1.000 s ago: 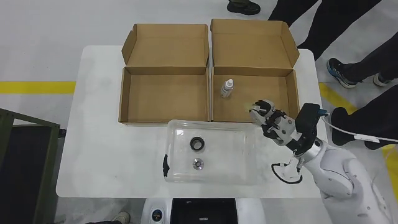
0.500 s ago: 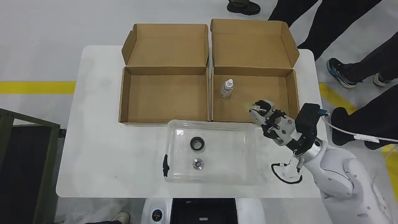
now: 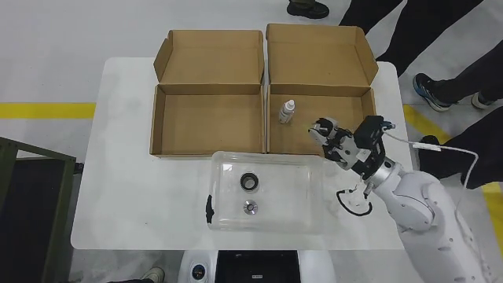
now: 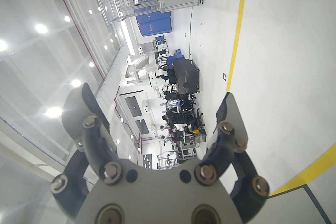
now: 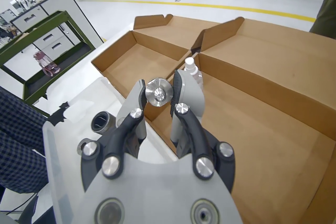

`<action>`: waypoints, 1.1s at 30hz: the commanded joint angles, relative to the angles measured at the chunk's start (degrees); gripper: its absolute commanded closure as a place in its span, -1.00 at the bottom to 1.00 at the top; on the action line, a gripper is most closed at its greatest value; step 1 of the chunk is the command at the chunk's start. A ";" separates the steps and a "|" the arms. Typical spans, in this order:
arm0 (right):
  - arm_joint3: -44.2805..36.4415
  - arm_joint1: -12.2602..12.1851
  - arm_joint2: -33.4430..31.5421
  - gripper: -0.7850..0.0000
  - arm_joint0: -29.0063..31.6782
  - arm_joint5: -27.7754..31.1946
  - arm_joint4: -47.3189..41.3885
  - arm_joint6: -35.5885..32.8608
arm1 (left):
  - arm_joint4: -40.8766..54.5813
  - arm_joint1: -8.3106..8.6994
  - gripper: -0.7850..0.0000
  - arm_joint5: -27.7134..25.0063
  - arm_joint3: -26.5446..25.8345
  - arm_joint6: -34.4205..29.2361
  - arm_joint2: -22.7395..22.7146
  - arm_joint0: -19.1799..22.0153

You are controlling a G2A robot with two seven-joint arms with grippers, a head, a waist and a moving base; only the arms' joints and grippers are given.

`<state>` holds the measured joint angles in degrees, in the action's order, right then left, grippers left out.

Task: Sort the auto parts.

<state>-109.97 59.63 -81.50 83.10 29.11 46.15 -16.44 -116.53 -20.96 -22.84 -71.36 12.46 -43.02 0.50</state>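
White table (image 3: 126, 165): it carries all the containers listed below.

Cardboard boxes: two open boxes stand side by side at the far half of the table, walls touching, lids folded back away from the robot. The left box (image 3: 208, 122) (image 5: 147, 62) has a bare floor. The right box (image 3: 346, 110) (image 5: 262, 109) holds one bottle.

Bin (image 3: 291, 196) (image 5: 52, 146): a clear plastic bin lies on the near side of the boxes, its far wall just beside their front walls. It spans the joint between the two boxes.

Right gripper (image 3: 321, 131) (image 5: 158, 89): it hangs above the floor of the right box, close to the front wall and near the bottle. Its two fingers are clamped on the rim of a metal disc (image 5: 159, 95), one pad on each side. The disc is held clear of the cardboard, flat face toward the wrist camera.

Left gripper (image 4: 157, 93): its fingers stand wide apart with nothing between them. It points out into the hall, away from the table.

Bottle (image 3: 286, 112) (image 5: 193, 68): a small clear bottle with a white cap stands upright in the right box, near the wall shared with the left box.

Ring (image 3: 250, 181) (image 5: 101, 122): a dark metal ring lies in the bin, toward the bin's left half.

Second disc (image 3: 251, 207) (image 5: 82, 145): a small silver part lies in the bin, on the near side of the ring and apart from it.
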 commanded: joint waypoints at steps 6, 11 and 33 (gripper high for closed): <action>3.63 0.21 2.70 1.00 -5.64 -3.95 5.92 -6.11 | 0.00 0.00 -1.00 0.00 0.00 0.00 0.00 0.00; 5.98 0.43 5.06 1.00 -9.15 -6.51 10.37 -10.45 | 0.00 0.00 -1.00 0.00 0.00 0.00 0.00 0.00; 14.34 2.30 16.08 1.00 -20.12 -10.16 20.91 -20.25 | 0.00 0.00 -1.00 0.00 0.00 0.00 0.00 0.00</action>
<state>-96.00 61.87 -65.72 63.25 18.89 66.91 -36.55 -116.53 -20.96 -22.84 -71.36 12.46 -43.02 0.50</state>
